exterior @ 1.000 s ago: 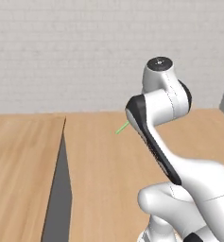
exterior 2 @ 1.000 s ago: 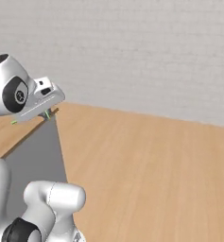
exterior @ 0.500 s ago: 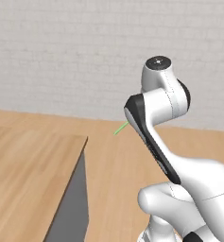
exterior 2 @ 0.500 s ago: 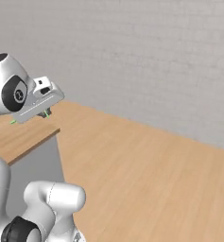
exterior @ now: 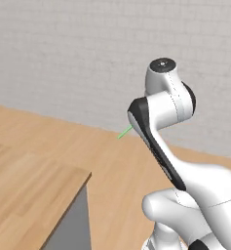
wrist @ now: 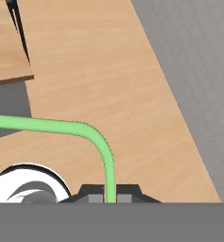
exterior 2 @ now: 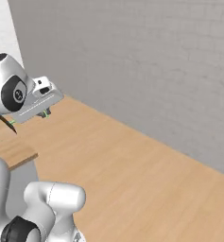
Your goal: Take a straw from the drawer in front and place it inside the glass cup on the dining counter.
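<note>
So I've got the straw (wrist: 87,134) pinched in the end effector (wrist: 110,196), jaws closed on its lower end, and it bends over sideways above the grip in the hand view. From the left base view the green tip (exterior: 125,132) pokes out past the arm, up in the air over the wood floor.

Progress-wise I'd call the pickup half done: straw is in hand and clear of any drawer. What's left is the whole delivery, and I can't spot the glass cup from here, so I'd guess some driving comes first.

Room looks fine. The dining counter (exterior: 29,195) has its corner off to my left, and a thin dark pointed object lies on top near that edge. Open floor ahead, brick wall (exterior 2: 146,66) beyond.
</note>
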### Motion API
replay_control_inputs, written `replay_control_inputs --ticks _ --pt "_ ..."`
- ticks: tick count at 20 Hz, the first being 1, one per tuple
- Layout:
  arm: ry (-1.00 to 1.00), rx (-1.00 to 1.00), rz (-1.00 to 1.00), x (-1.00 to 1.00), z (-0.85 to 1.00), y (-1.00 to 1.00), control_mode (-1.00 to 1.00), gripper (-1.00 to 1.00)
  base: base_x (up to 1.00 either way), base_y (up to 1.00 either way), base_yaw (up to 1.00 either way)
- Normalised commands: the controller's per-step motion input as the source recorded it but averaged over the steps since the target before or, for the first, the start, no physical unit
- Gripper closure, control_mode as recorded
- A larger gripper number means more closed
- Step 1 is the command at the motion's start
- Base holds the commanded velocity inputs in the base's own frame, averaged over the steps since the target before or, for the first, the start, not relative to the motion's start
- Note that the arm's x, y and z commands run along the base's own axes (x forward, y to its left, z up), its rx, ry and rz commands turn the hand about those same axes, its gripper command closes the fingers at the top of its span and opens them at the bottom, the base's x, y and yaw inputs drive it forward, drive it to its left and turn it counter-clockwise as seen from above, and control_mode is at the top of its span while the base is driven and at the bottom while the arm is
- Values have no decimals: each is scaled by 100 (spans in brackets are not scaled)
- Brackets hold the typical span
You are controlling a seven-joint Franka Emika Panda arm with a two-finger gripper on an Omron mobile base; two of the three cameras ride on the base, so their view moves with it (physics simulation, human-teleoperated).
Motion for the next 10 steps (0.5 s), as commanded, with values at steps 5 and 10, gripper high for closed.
replay_control_inputs --ticks 5,10 --pt "0 0 0 0 0 0 100 100 97 -79 38" --pt "0 0 0 0 0 0 100 100 97 -63 45"
